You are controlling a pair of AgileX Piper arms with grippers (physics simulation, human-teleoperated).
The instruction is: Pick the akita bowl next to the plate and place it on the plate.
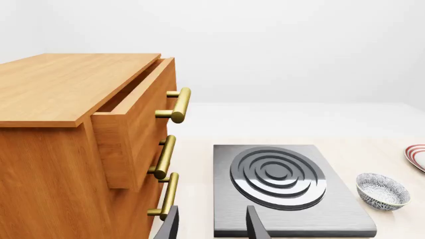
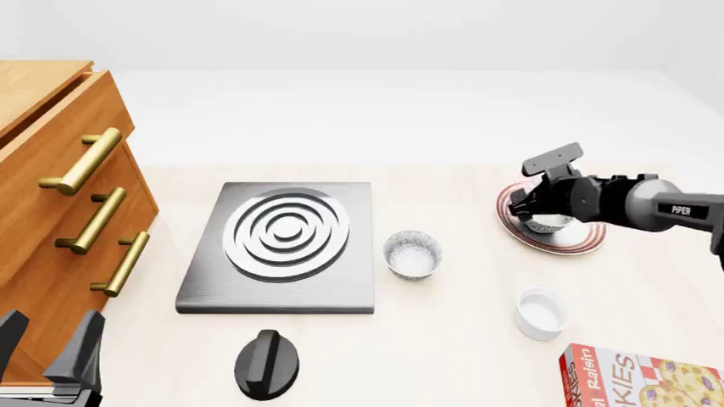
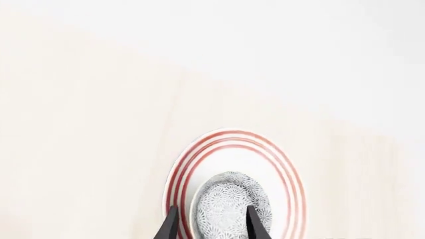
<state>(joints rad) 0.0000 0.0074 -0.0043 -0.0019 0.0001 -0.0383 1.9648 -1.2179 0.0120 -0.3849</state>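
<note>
Bowl (image 3: pixel 229 209) sits between my right gripper (image 3: pixel 212 224) fingers, clamped, over the plate (image 3: pixel 285 164); next I lower and release. My left gripper (image 1: pixel 212 224) rests apart

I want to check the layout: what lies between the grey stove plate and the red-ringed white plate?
In the front view, a second speckled bowl stands on the table between the stove plate and the ringed plate.

Akita bowl (image 3: pixel 229 209) on the plate (image 3: pixel 292 184) — second bowl (image 2: pixel 413 254) left, beside the hob (image 2: pixel 283 246)

The speckled akita bowl (image 3: pixel 229 211) sits on the red-ringed white plate (image 3: pixel 282 164), between dark fingers (image 3: pixel 256 225).
</note>
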